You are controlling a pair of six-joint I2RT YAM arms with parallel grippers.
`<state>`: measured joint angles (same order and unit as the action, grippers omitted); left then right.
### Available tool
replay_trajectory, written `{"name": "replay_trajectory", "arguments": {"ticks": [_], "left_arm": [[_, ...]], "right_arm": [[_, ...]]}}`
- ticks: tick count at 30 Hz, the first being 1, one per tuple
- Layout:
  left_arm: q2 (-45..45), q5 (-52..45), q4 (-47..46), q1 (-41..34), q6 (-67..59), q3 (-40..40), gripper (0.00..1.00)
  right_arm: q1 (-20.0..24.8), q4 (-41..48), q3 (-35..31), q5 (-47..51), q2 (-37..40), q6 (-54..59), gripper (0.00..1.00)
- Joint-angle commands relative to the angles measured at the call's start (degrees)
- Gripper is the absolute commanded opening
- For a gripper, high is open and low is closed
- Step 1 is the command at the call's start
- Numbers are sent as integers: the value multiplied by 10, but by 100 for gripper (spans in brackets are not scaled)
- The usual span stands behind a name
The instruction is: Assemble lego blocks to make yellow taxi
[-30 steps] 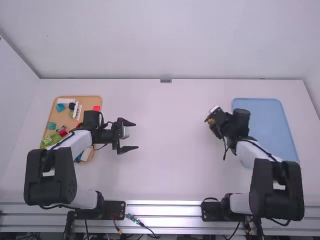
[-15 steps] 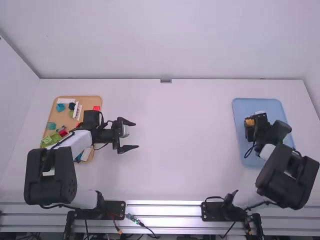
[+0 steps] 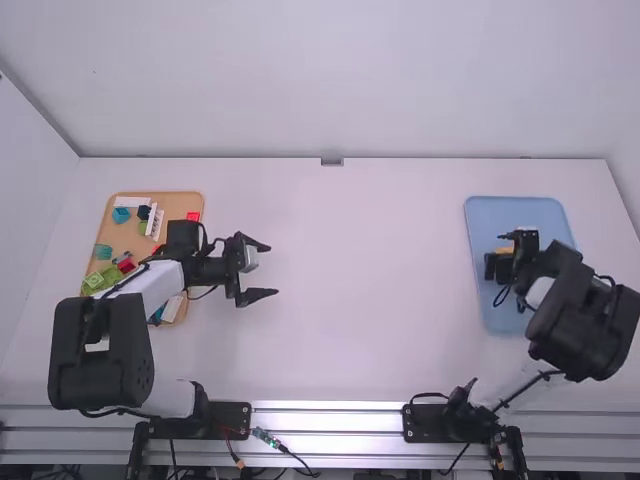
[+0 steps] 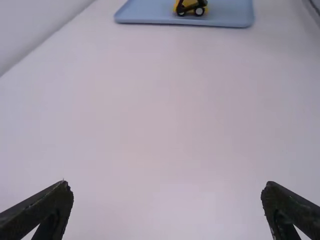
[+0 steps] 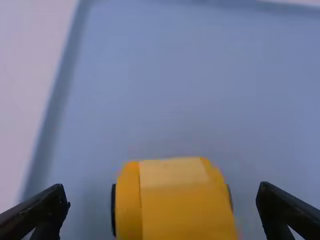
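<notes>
Over the table, left of its middle, my left gripper stands open with nothing between its fingers; the left wrist view also shows this gripper spread wide. Above the blue tray is my right gripper, partly covering the yellow taxi. In the right wrist view the right gripper is open, with the taxi between its fingers and a gap on each side. The left wrist view shows the taxi on the tray, with black wheels at its base.
At the far left an orange-brown tray holds several loose blocks in white, green, blue and red, partly under the left arm. The blue tray lies at the right; its raised rim crosses the top of the left wrist view.
The right gripper has moved right from beside the blue tray to above it, carrying the yellow taxi, and has opened around it. The left arm has not moved.
</notes>
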<state>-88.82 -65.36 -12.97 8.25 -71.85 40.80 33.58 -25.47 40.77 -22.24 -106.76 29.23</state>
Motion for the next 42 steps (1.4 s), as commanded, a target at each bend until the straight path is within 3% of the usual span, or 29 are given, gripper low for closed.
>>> {"name": "replay_trajectory", "arguments": {"ticks": [1, 5, 11, 17, 25, 36, 42], "left_arm": [[-4, -10, 7, 3, 38, -4, 99], [1, 69, 103, 0, 285, -2, 99], [36, 259, 180, -33, 503, -2, 99], [109, 493, 173, -68, 732, -2, 99], [217, 664, 81, -99, 848, -2, 99], [291, 654, 130, -83, 777, -74, 86], [349, 654, 130, -83, 719, -132, 76]], "right_arm": [[-7, 22, 8, 12, 39, -10, 99], [-37, 114, 21, 103, 107, -27, 99], [-102, 259, 52, 156, 217, -47, 99], [-177, 370, 72, 197, 298, -92, 99], [-261, 449, 76, 198, 352, -166, 99], [-335, 376, 3, 222, 425, -241, 86], [-336, 318, -54, 222, 482, -292, 76]]}}
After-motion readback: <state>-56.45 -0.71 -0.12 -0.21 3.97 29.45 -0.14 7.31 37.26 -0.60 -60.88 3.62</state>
